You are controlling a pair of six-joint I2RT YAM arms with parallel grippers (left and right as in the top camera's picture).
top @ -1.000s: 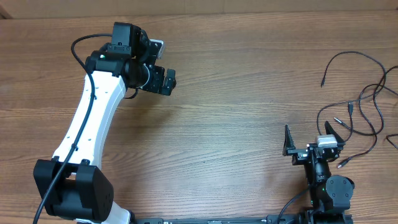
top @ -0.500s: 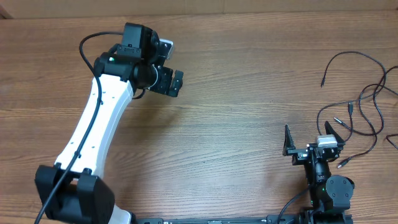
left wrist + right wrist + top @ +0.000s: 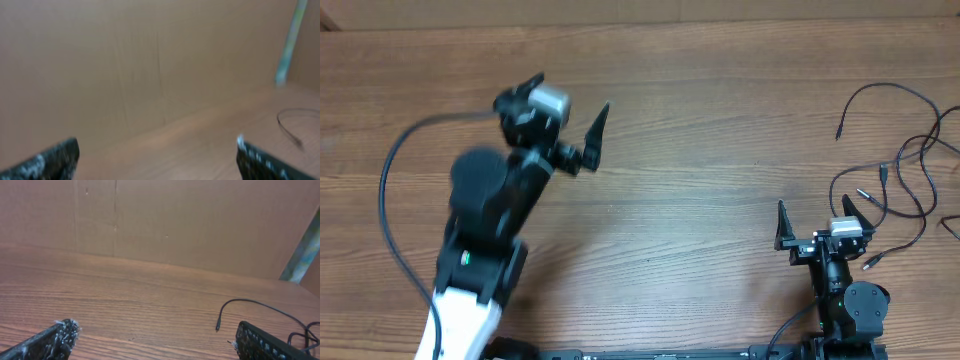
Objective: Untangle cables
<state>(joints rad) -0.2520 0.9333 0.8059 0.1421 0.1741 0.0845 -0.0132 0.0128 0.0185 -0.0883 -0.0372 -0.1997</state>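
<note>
The cables [image 3: 900, 170] are thin black cords with small plug tips, lying in loose strands at the right edge of the table. One strand with a plug tip [image 3: 250, 305] shows in the right wrist view, and a blurred loop [image 3: 295, 120] in the left wrist view. My right gripper [image 3: 817, 212] is open and empty, just left of the strands. My left gripper [image 3: 570, 105] is open and empty, raised at the far left and blurred by motion, far from the cables.
The wooden table [image 3: 700, 130] runs under both arms. A brown wall [image 3: 175, 215] stands behind the table. A pale green strip [image 3: 302, 250] leans at the far right corner.
My left arm has swung and risen, its gripper now pointing up the table and blurred. The right arm and the cables have not moved.
</note>
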